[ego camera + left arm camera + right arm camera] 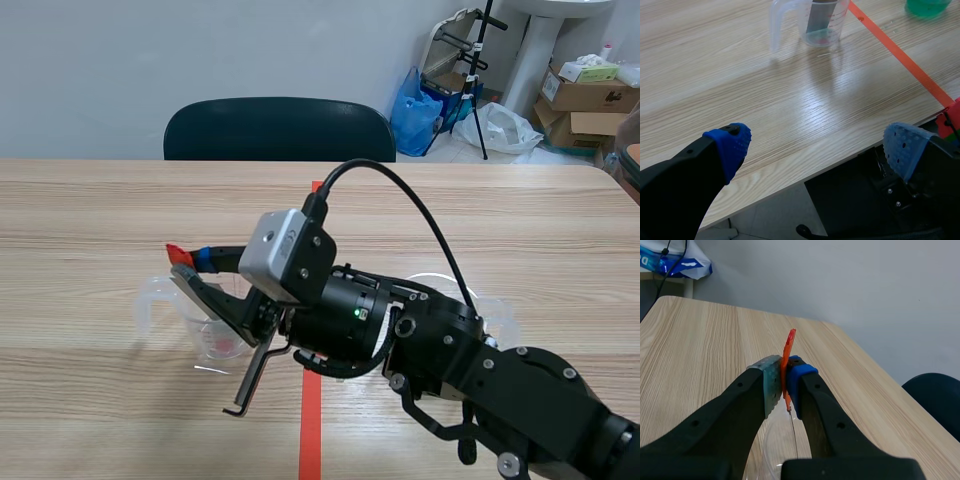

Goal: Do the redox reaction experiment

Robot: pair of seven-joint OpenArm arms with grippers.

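1. Between the fingers of the right gripper (785, 377) a thin orange-red tab (789, 345) is clamped, with its tip standing out past the pads. A thin metal plate is seen hanging from it below the fingers.
2. Directly under that gripper a clear measuring jug (812, 22) is set on the wooden table (740, 75). A little clear liquid is seen at its bottom, and its handle is turned away from the orange tape line (900, 55).
3. A dark upright shape is seen through the jug wall; whether it lies inside the jug cannot be told.
4. The left gripper (817, 145) is held released over the table's edge, its blue pads wide apart with nothing between them. The jug is well ahead of it.
5. Ahead of the left gripper, beyond the tape line, a container of green liquid (927, 6) is partly seen.
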